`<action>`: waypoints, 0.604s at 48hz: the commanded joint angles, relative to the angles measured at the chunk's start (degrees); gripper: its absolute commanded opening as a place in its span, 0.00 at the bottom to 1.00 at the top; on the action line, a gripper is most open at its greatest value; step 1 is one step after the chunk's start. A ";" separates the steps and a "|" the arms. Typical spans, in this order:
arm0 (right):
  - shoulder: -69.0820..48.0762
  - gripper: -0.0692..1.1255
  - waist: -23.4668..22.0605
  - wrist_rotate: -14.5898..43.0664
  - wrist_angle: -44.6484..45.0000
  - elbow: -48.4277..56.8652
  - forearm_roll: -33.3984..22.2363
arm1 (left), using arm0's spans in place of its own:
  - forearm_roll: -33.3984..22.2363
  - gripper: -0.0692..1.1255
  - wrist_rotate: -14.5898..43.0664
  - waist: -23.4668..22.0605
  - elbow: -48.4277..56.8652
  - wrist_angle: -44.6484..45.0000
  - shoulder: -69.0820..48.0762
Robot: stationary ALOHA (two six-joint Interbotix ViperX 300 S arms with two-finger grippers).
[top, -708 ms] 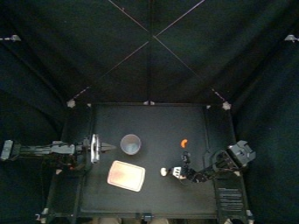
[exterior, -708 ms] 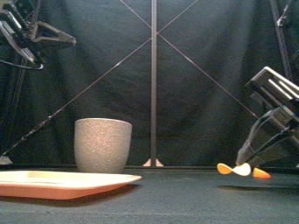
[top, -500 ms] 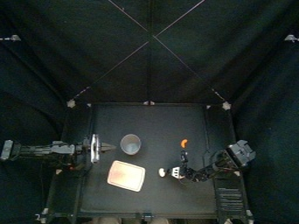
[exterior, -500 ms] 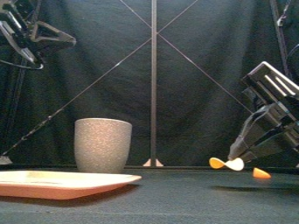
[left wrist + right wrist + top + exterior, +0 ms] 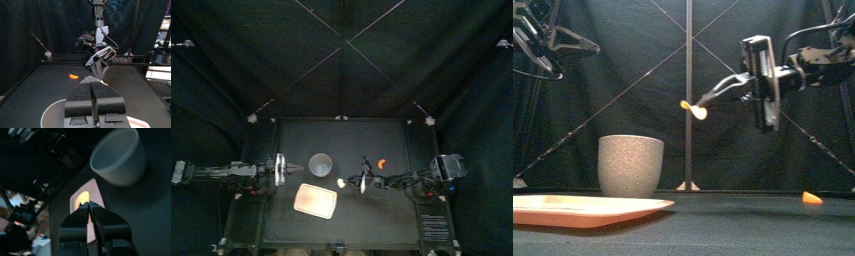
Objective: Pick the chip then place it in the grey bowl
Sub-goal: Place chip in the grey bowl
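Pink comes first: one flat tray (image 5: 580, 208) lies at the table's front, low beneath your right gripper (image 5: 702, 104) and off to its left. Above it that gripper hangs high over the table. Its jaws are pinched on the one chip (image 5: 692, 110), a small yellow-orange piece showing at the tips, well clear of the surface. So the pick looks done and you are in the carry. Beyond the gripper's tip and to its left stands the one grey bowl (image 5: 631, 165), upright, mouth open, its rim lower than the chip. As I judge it, the next move calls for you to bring the tip further back and left until the chip is over the mouth, then part the jaws. Releasing short would likely drop it on the tray. Further back, to the gripper's right and down on the table, sits one other orange toy (image 5: 811, 198), well apart from the bowl. Your left gripper (image 5: 93, 100) rests out at the left side, jaws closed on nothing.
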 commanded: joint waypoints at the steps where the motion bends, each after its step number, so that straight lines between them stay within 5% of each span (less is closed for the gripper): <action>1: -1.85 0.42 -8.17 -2.81 -0.09 -3.96 -15.91 | 0.18 0.06 0.09 0.18 -0.88 -0.18 0.18; 9: -1.76 0.42 -17.05 -3.69 0.00 -10.72 -36.65 | 0.09 0.06 -0.09 0.26 -0.70 -0.09 0.18; 16: 1.93 0.42 -18.54 -3.34 1.14 -17.14 -47.37 | 0.00 0.06 -0.09 0.18 -0.44 -0.09 0.18; 22: 8.44 0.42 -17.84 -2.99 2.90 -23.29 -46.76 | 0.00 0.06 0.00 0.18 -0.44 -0.09 0.18; 29: 14.15 0.42 -15.64 -0.53 7.82 -28.65 -39.81 | 0.00 0.06 -0.09 0.18 -0.79 -0.09 0.18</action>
